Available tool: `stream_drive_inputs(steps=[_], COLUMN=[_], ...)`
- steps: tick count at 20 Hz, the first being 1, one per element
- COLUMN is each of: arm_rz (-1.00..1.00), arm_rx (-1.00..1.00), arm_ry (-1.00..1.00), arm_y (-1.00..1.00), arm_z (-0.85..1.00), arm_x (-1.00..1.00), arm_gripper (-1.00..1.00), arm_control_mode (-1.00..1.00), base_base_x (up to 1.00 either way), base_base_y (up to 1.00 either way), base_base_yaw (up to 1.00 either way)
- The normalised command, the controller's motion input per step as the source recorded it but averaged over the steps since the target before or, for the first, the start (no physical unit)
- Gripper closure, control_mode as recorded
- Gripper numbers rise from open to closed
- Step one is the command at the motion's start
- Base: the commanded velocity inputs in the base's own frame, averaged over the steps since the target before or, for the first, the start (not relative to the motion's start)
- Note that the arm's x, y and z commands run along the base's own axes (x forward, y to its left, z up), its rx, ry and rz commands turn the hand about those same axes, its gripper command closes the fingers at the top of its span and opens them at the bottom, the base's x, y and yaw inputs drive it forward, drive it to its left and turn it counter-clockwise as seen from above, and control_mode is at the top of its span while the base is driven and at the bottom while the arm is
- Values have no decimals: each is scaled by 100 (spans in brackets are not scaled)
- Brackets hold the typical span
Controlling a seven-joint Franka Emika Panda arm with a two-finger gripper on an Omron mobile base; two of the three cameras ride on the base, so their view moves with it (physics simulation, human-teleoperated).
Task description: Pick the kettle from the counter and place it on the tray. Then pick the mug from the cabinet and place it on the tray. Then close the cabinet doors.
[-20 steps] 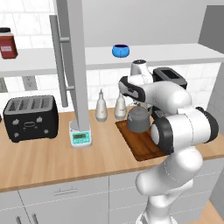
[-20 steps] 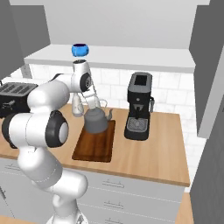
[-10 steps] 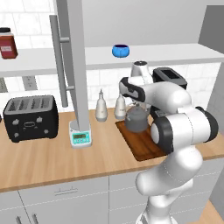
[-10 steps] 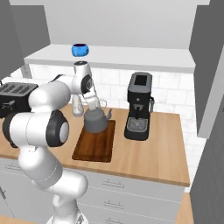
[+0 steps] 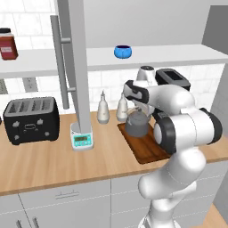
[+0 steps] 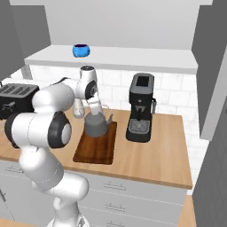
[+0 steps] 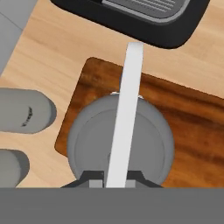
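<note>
My hand (image 5: pixel 139 108) hangs over the kettle (image 5: pixel 136 124), fingers pressed together on its thin arched handle. In the left base view the kettle is at the far end of the tray (image 5: pixel 147 143), which lies on the bench (image 5: pixel 53 162); I cannot tell whether its base touches the wood. Two pale bottles (image 5: pixel 103 108) stand just left of the tray, and my forearm hides the tray's right edge. The blue mug (image 5: pixel 123 51) rests on the white cabinet shelf (image 5: pixel 44 60), well above the kettle. One cabinet door (image 5: pixel 75 67) stands open, edge-on to me, covering part of a small scale (image 5: pixel 82 139). A toaster (image 5: pixel 31 119) stands at the left.

In the right base view the hand (image 6: pixel 95 107) sits above the kettle (image 6: pixel 96 126) at the tray's (image 6: pixel 94 148) far end, with the coffee machine (image 6: pixel 141 108) to its right and the mug (image 6: pixel 81 50) on the shelf.

In the hand view the kettle's handle (image 7: pixel 125 116) runs up from between my fingertips, crossing the lid (image 7: pixel 120 141); the lid knob is hidden under it. The tray (image 7: pixel 188 113) shows around the kettle.
</note>
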Motion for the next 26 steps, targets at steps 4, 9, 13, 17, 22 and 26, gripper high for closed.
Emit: stream_drive_inputs(steps=[4,9,13,17,22,26], arm_rz=[0,0,2,4,5,4], arm_rx=[0,0,0,0,0,0], arm_ry=[-3,-1,0,-2,-1,-8], arm_y=[-10,-5,-3,-7,-3,-6], arm_z=[-22,-25,-26,-25,-34,-36], arm_x=[13,17,25,29,17,-7], arm_gripper=[100,100,100,100,100,-100], arm_control_mode=[-100,-100,-100,-100,-100,-100], base_base_x=[0,0,0,0,0,0], base_base_y=[0,0,0,0,0,0], base_base_yaw=[0,0,0,0,0,0])
